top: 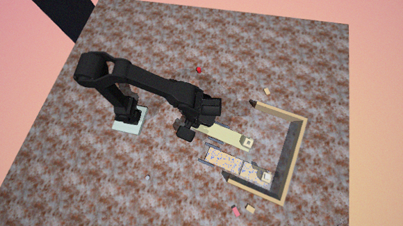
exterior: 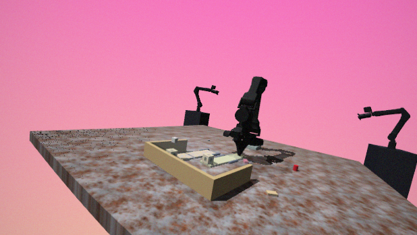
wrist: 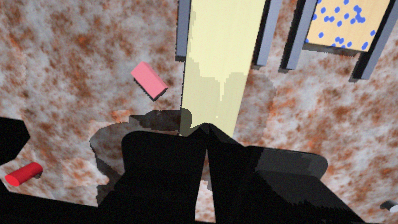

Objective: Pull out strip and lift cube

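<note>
A plain pale-yellow strip [top: 227, 133] [exterior: 227, 159] [wrist: 222, 45] is in one piece. The cube marked R [top: 248, 143] [exterior: 208, 159] stands on its far end. A blue-speckled strip [top: 225, 160] [exterior: 202, 154] [wrist: 345, 22] lies alongside; a dark gap divides it into two pieces in the top view. An unmarked-looking cube [top: 266, 177] [exterior: 171, 150] is at its far end. My gripper [exterior: 239, 154] [wrist: 207, 127] is shut and empty, pointing down at the near end of the yellow strip, tips at or just above its top. The arm hides the tips in the top view.
Low grey rails [top: 215, 140] [wrist: 266, 30] flank both strips. A tan wall [top: 298, 152] [exterior: 179, 169] surrounds the far ends on three sides. A pink block [wrist: 149, 79] lies left of the yellow strip in the wrist view. A red cylinder [top: 198, 70] [exterior: 295, 167] and tan block [top: 267, 91] [exterior: 272, 193] lie outside.
</note>
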